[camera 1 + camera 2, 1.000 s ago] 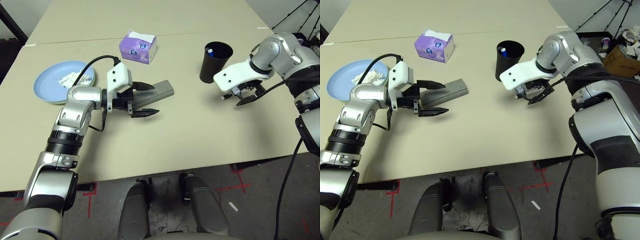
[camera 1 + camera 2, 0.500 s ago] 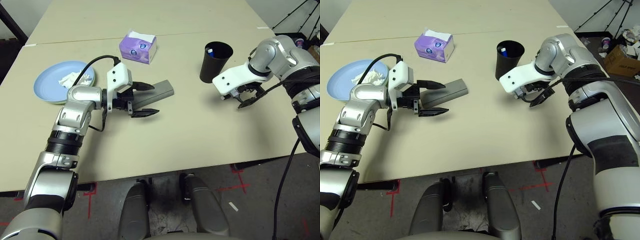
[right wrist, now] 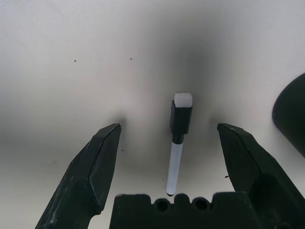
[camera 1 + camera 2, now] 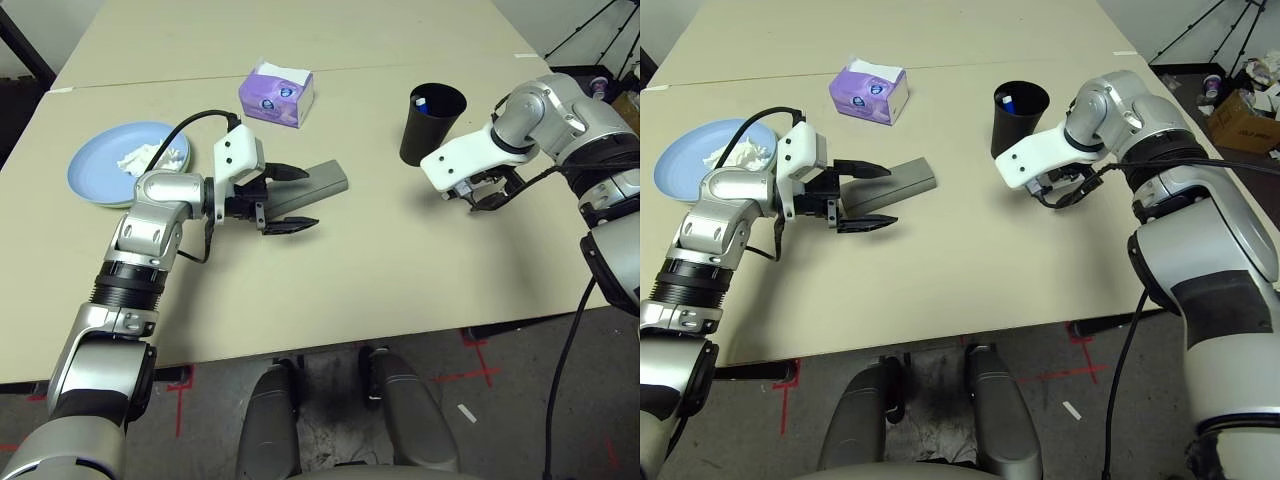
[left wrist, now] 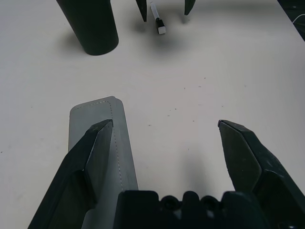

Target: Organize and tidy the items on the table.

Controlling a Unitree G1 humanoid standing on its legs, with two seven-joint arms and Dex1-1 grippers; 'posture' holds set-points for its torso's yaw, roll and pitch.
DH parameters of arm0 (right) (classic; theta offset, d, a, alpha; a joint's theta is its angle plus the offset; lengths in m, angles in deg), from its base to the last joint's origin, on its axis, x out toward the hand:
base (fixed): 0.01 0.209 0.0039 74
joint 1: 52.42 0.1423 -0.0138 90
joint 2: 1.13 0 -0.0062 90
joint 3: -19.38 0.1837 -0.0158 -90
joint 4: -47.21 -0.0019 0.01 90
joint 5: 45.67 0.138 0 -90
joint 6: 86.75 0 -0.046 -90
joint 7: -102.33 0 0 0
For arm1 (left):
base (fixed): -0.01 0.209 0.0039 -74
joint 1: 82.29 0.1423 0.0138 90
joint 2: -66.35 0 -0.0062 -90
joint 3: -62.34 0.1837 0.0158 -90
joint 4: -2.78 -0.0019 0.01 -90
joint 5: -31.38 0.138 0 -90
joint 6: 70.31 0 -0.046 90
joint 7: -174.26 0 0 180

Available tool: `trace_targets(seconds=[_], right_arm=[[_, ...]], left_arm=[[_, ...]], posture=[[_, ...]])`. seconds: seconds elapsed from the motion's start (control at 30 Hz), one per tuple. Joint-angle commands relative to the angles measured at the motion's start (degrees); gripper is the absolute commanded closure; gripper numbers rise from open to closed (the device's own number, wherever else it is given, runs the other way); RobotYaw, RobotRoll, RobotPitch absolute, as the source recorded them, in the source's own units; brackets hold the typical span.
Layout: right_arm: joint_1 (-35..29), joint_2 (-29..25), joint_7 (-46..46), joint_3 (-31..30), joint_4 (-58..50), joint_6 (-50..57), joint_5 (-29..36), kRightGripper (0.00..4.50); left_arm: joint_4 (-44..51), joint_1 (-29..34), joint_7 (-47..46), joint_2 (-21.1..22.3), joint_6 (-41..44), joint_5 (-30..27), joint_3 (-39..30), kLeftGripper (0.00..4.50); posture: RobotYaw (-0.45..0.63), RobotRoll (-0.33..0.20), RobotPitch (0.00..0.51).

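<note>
A grey glasses case lies in the middle of the table. My left gripper hangs open over its near end, one finger above the case and the other beside it, nothing held. To the right, my right gripper stands open, pointing down over a white marker pen with a black band; the pen lies on the table between the two fingers, untouched. Just behind stands the black cup with another marker in it. A blue plate at the left holds crumpled tissue.
A purple tissue box sits at the back, between the plate and the cup. A seam runs across the table behind it. Bare tabletop stretches from the case toward the front edge. Dark floor with red tape marks lies below.
My right gripper has shifted slightly left toward the cup and settled over the marker pen. The left arm and the case have not moved.
</note>
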Motion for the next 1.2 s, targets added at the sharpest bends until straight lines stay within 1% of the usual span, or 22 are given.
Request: trace_targets(seconds=[0.03, 0.37, 0.83, 1.2], right_arm=[[-1.43, -0.10, 0.98, -0.32, -0.31, 0.41, 0.07, 0.03], [-2.96, -0.51, 1.09, -0.37, -1.39, 0.71, -0.36, 0.03], [0.04, 0.78, -2.28, -0.58, 0.78, 0.36, -1.66, 0.03], [0.65, 2.41, -3.23, -1.50, 2.03, -0.27, -2.31, 0.03]], left_arm=[[1.49, 0.53, 0.26, 0.48, 0.53, -0.27, -0.10, 0.00], [1.82, 0.71, 0.39, 0.65, 0.91, -0.34, -0.11, 0.00], [1.58, 0.20, 0.01, 0.55, -0.24, 0.18, -0.12, 0.00], [1.64, 0.29, -1.41, 1.42, 1.32, 1.22, 0.57, 0.00]], posture=[[-0.05, 0.000, 0.213], [-0.05, 0.000, 0.213], [-0.05, 0.000, 0.213], [-0.04, 0.000, 0.218]])
